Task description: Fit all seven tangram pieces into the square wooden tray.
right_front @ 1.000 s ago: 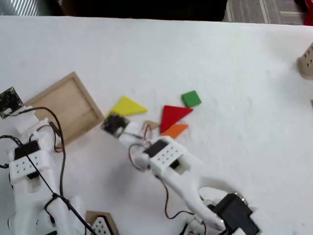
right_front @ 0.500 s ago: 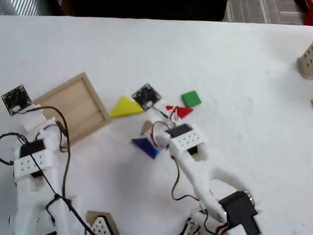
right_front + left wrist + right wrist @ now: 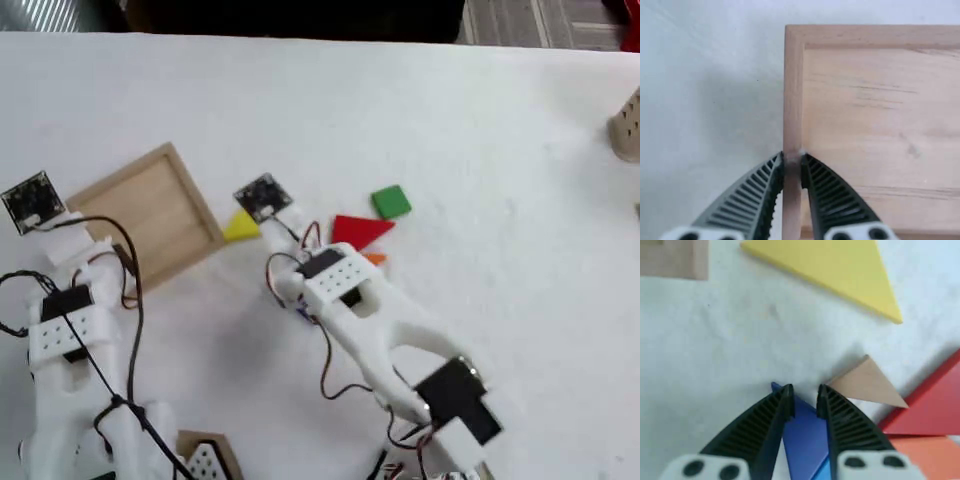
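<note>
The square wooden tray [image 3: 150,215] lies at the left, with nothing in it. My left gripper [image 3: 792,161] is shut on the tray's [image 3: 865,125] rim near one corner. My right gripper [image 3: 805,390] is open by a narrow gap, its tips low over a corner of the blue piece [image 3: 807,440]. Around it lie the yellow triangle [image 3: 835,270], a small tan triangle [image 3: 867,382], the red triangle [image 3: 935,405] and an orange piece [image 3: 925,455]. In the high view the right arm [image 3: 340,285] covers the blue piece, between the yellow triangle [image 3: 240,227] and the red triangle [image 3: 358,231]. The green square [image 3: 390,202] lies beyond them.
The left arm [image 3: 65,335] and its cables stand along the tray's near-left side. A perforated tan object [image 3: 625,125] sits at the table's far right edge. A small wooden part [image 3: 205,455] lies at the near edge. White tabletop stretches open behind the pieces.
The right arm swung right, uncovering the blue piece, then came back left and now covers it. The tray and the left arm shifted slightly to the right early on.
</note>
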Robot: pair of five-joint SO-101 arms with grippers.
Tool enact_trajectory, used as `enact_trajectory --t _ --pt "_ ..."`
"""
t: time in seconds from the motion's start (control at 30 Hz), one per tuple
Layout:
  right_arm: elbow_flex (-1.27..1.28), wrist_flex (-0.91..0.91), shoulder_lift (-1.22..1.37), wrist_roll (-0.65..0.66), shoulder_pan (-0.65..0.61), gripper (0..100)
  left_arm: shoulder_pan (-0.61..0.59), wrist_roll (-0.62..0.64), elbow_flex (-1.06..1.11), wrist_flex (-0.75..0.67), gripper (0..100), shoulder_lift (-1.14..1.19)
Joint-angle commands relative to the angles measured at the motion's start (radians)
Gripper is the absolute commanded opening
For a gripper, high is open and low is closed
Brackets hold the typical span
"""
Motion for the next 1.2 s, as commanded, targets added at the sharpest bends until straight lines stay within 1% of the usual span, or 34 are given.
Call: enact_trajectory --t 0.0,0.13,0.3,0.43,0.5,0.6,0.7,0.8,0.9,0.97,1.03,1.1,1.17 --pt "-0.074 0.087 0.001 0.077 -0.001 8.4 -0.007 0.005 -0.006 -0.031 2 -0.004" --pt "-0.078 0.156 0.005 0.115 0.007 8.4 -0.007 0.005 -0.006 -0.029 2 -0.004" --pt "-0.078 0.174 0.005 0.193 0.091 8.4 -0.005 0.005 -0.006 -0.029 2 -0.004" --pt "-0.083 0.177 -0.005 0.21 0.166 8.4 -0.004 0.005 -0.005 -0.028 2 -0.004" --pt "-0.1 0.216 -0.027 0.209 0.176 8.5 -0.002 0.005 -0.005 -0.028 2 -0.004" --pt "-0.144 0.354 -0.096 0.201 0.12 8.7 -0.002 0.005 -0.005 -0.028 2 -0.004" --pt "-0.155 0.449 -0.168 0.201 0.015 8.7 -0.002 0.005 -0.005 -0.028 2 -0.004" --pt "-0.118 0.427 -0.189 0.201 -0.071 8.7 -0.002 0.005 -0.005 -0.028 2 -0.004" --pt "-0.044 0.326 -0.168 0.201 -0.13 8.7 -0.002 0.005 -0.005 -0.028 2 -0.004" --pt "0.002 0.249 -0.133 0.207 -0.145 8.7 -0.001 0.005 -0.005 -0.028 2 -0.004" --pt "0.015 0.194 -0.084 0.21 -0.133 8.7 -0.001 0.005 -0.005 -0.026 2 -0.004" --pt "-0.002 0.191 -0.045 0.21 -0.087 8.7 -0.001 0.005 -0.005 -0.026 2 -0.004" --pt "-0.051 0.231 -0.015 0.21 -0.042 8.7 -0.001 0.005 -0.005 -0.026 2 -0.004"
